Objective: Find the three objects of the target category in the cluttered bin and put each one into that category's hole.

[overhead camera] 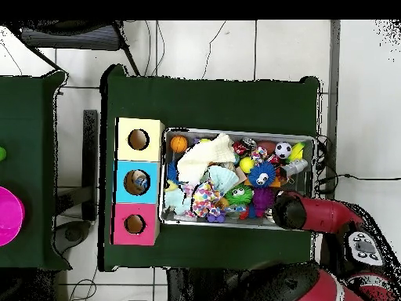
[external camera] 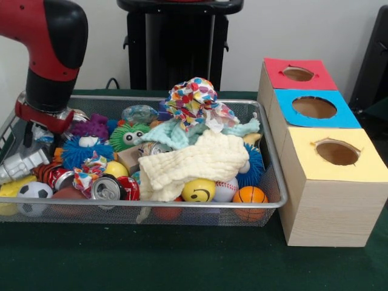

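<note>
The wire mesh bin (external camera: 182, 205) is full of clutter; it also shows in the overhead view (overhead camera: 235, 132). A see-through crinkly bottle (external camera: 23, 162) (overhead camera: 294, 167) lies at its left end, seen from above near the arm. A second see-through bottle (external camera: 139, 113) lies at the back, behind a green fuzzy toy. My gripper (external camera: 33, 136) hangs under the red and black arm, low in the bin's left end, just above and behind the first bottle. In the overhead view the arm's end (overhead camera: 288, 210) covers it. The blue-surround hole (external camera: 314, 107) is the middle one; from above (overhead camera: 136, 182) something blue and white shows inside.
The red-surround hole (external camera: 297, 74) and yellow-surround hole (external camera: 337, 153) flank the blue one. A cream cloth (external camera: 194, 160), a colourful cloth (external camera: 194, 97), drink cans (external camera: 106, 188), fuzzy toys and several balls (external camera: 198, 190) fill the bin. A pink object (overhead camera: 8, 215) sits on a side table.
</note>
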You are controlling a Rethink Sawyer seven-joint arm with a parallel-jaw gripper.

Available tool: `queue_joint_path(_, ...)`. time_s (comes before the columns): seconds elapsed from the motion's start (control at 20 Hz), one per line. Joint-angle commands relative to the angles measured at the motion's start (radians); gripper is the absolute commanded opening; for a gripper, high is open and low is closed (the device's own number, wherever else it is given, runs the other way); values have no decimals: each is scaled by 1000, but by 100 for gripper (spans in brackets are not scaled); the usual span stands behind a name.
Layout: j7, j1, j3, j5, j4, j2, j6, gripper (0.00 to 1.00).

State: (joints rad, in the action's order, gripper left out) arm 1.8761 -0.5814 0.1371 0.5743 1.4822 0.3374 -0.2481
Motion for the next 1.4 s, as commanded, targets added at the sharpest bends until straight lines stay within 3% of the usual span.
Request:
queue_joint_path(0.05, -32, -57, -125, 19, -13, -171, -55, 100)
queue_joint_path(0.4, -47, -55, -133, 11, 6, -132, -103, 100)
queue_joint_path(0.7, -6, -75, -149, -8, 136, 24, -58, 100)
queue_joint_path(0.95, -7, -112, -185, -24, 203, 98, -66, 100)
queue_joint_path(1.15, -12, -148, -220, -22, 236, 123, -59, 100)
queue_joint_path(1.4, 10, -154, -210, 2, 221, 79, -36, 100)
